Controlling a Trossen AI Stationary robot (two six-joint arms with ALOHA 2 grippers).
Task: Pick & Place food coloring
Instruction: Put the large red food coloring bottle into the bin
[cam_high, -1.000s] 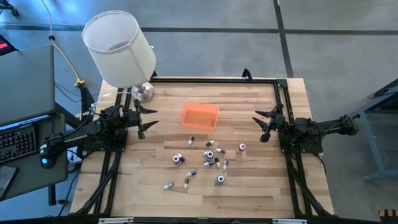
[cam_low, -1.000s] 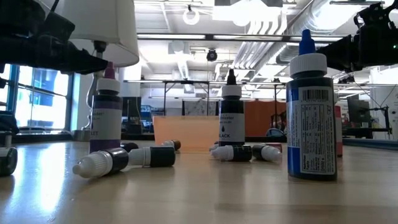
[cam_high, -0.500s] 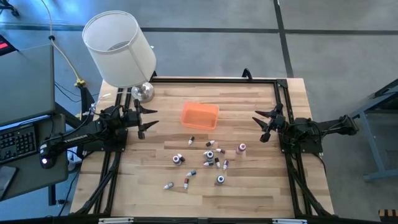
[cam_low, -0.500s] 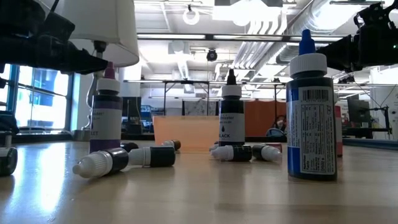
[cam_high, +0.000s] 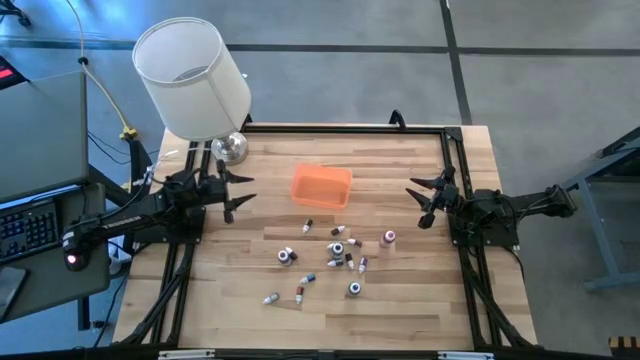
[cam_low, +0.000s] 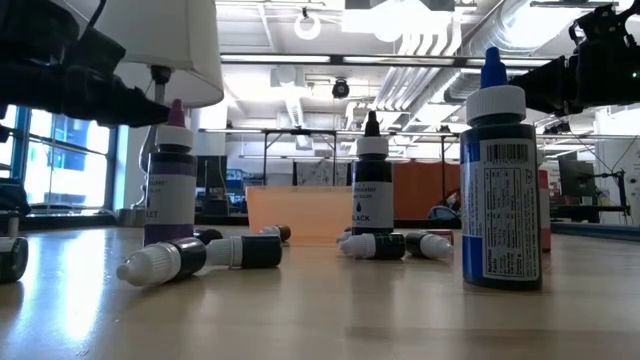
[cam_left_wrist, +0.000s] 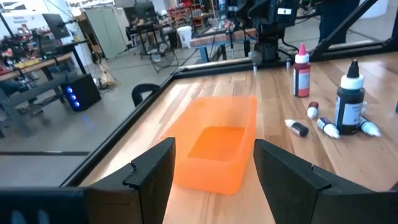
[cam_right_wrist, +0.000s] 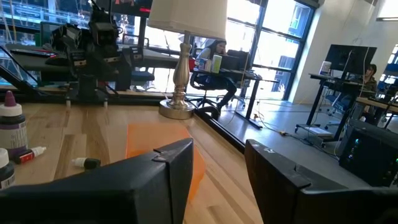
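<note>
Wooden slats make up the surface (cam_high: 400, 160), with a white-shaded lamp (cam_high: 195, 80) at its far left corner and an open workshop hall beyond. An orange tray (cam_high: 320, 186) sits near the middle, toward the far side, and the food coloring bottles (cam_high: 336, 250) lie scattered just nearer than it, some upright, most on their sides, none yet in the tray.

Neither arm has begun a pick. The left end effector (cam_high: 236, 192) hangs at the left edge, fingers spread wide and holding nothing; the right end effector (cam_high: 424, 200) hangs at the right edge, fingers parted and likewise bare.

To start well, I would choose an outlying bottle, such as the upright red one (cam_high: 388, 238) nearest the right arm, since the central cluster is tightly packed and a descent there could knock neighbours rolling. Upright bottles suit a grasp around the body below the cap; the fallen ones want fingers set across the long axis.
</note>
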